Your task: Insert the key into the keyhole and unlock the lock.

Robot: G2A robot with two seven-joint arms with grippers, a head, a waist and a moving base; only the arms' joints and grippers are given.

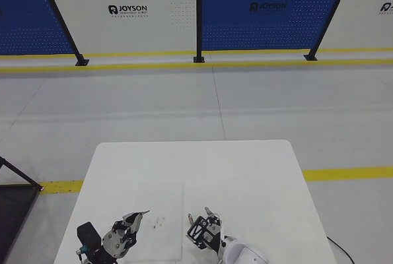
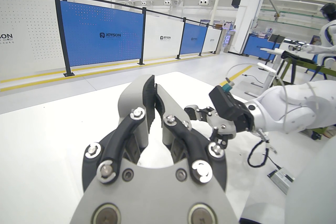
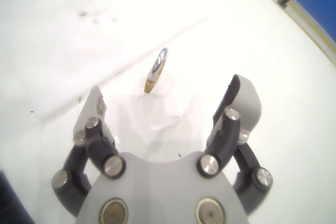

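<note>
A small padlock (image 3: 155, 74) with a brass body and a silver shackle rests on the white table (image 1: 249, 171), seen edge-on. My right gripper (image 3: 165, 88) is open just short of it, one finger on each side, not touching it. In the top view this gripper (image 1: 199, 223) is at the table's near edge. To its left is my left gripper (image 1: 143, 213), shut and pointing towards the far side of the table. Its pads (image 2: 151, 96) are pressed together and I see nothing between them. Small dark specks (image 1: 158, 222) lie between the grippers; they are too small to tell what they are.
A thin clear mat (image 1: 160, 198) covers the near left part of the table; its edge (image 3: 168, 38) runs just beyond the padlock. The far half of the table is bare. A blue and white fence (image 1: 196, 30) stands well behind it.
</note>
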